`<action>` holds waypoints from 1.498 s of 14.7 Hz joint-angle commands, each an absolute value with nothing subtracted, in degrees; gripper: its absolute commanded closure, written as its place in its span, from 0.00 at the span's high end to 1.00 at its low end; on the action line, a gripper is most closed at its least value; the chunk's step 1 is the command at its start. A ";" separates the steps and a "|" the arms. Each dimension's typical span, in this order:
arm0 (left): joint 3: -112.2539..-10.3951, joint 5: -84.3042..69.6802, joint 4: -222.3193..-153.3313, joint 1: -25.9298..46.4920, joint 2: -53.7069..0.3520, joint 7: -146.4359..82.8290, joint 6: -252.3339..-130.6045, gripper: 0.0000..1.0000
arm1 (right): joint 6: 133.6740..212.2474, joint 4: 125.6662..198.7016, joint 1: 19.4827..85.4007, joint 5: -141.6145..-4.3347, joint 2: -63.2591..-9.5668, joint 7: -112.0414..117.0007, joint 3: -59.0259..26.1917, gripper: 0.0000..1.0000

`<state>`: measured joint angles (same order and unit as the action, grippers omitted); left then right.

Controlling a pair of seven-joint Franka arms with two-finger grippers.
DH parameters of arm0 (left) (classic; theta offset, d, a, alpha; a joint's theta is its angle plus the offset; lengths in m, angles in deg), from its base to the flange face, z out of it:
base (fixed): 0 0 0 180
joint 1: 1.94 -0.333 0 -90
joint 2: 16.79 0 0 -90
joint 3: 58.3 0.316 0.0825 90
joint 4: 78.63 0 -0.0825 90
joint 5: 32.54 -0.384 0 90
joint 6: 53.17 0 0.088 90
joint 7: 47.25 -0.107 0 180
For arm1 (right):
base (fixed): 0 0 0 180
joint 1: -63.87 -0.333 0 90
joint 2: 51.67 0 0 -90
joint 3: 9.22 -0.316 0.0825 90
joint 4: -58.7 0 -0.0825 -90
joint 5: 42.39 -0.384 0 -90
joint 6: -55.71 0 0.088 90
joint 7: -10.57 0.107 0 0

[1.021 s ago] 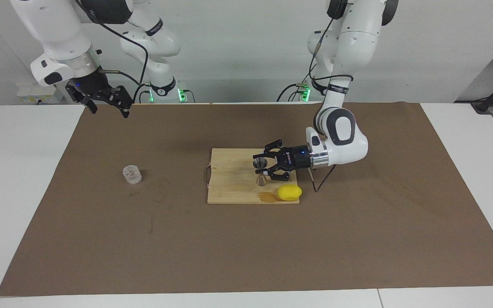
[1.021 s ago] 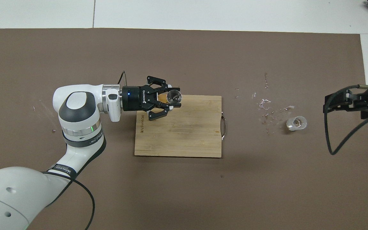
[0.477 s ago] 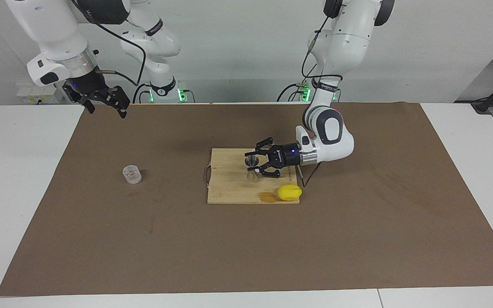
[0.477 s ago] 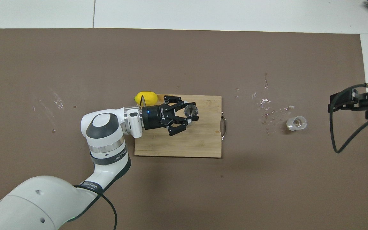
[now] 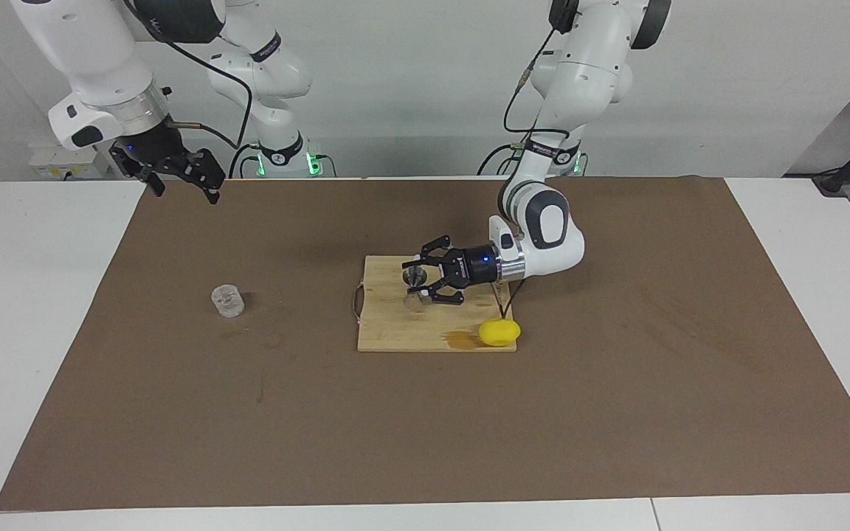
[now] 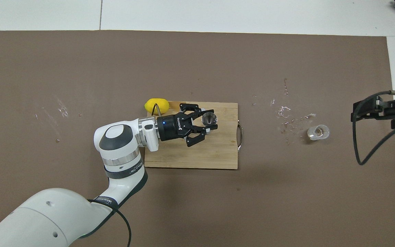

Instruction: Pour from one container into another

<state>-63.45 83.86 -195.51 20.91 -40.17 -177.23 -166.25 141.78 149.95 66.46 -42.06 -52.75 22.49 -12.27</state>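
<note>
In the overhead view the right gripper is cut off at the frame edge; the facing view shows it whole, raised over the mat at the right arm's end of the bench, fingers apart and empty. The left gripper reaches level over the cutting board, fingers clamped on the upper cup of the upright steel jigger; both views show its open mouth. The glass tumbler stands alone on the mat, toward the right arm's end. A lemon rests at the board's corner.
</note>
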 commanded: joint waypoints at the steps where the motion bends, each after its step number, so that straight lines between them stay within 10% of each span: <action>1: -62.60 86.12 -195.70 23.02 -40.35 -179.61 -167.87 0.33 | 142.02 151.51 66.59 -41.59 -54.22 21.64 -12.64 1.00; 8: -62.60 86.03 -195.61 23.91 -41.05 -180.84 -171.47 0.50 | 144.04 151.86 66.50 -41.68 -54.22 26.90 -12.64 1.00; 9: -62.60 86.03 -195.61 23.90 -41.05 -180.84 -171.65 0.63 | 144.13 152.12 66.50 -41.68 -54.22 28.74 -12.64 1.00; 10: -62.52 85.77 -195.61 23.82 -41.05 -180.84 -171.56 0.96 | 144.31 152.38 66.42 -41.68 -54.22 32.85 -12.64 1.00; 11: -62.52 85.59 -195.61 23.64 -41.05 -180.84 -171.39 1.00 | 144.31 152.56 66.42 -41.77 -54.13 38.02 -12.73 1.00; 22: -62.43 74.10 -201.75 13.99 -37.63 -180.84 -162.17 1.00 | 157.02 165.46 73.70 -53.44 -53.69 70.05 -12.64 0.95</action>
